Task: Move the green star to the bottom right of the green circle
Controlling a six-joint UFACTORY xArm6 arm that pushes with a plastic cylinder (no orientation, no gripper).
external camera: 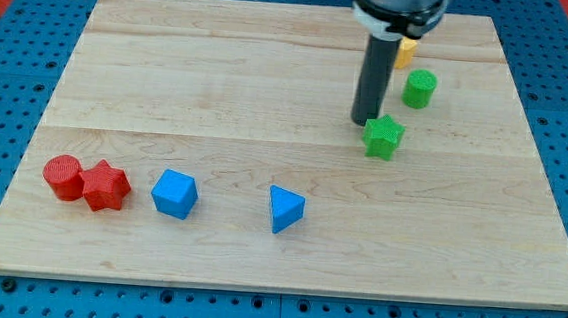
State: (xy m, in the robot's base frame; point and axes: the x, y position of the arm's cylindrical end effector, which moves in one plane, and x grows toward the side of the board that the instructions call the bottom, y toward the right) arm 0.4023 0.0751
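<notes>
A: What's on the board (pixel 269 88) besides the two greens?

B: Along the view's bottom-left there's a red circle (pixel 62 177) touching a red star (pixel 106 187) on its right. Next, a bit apart, a blue cube-ish block (pixel 174 192), then further right a blue triangle (pixel 285 208). Up top, a yellow block (pixel 406 53) pokes out from behind the arm, shape can't be made out, mostly hidden.

A: Anything betw. the green star and the green circle?

B: No block betw. them. Green star (pixel 383 137) sits below and to the left of the green circle (pixel 419 88), near but not touching. The spot to the circle's lower right is bare wood. The red & blue blocks are well apart, far off to the view's left/bottom.

A: Any writing or labels?

B: None readable. Plain wood planks w/ seam lines, blue pegboard w/ holes around it, some red at the top corners.

A: Arm pose?

B: Comes down from the view's top, wide dark body w/ a white ring, then the straight dark rod, approx. vertical. My tip (pixel 363 120) is right at the star's upper-left edge, looks like touching or just beside it, can't tell which. It's left of the circle.

A: Holding anything?

B: No, bare rod, nothing clamped, only able to press against blocks
</notes>
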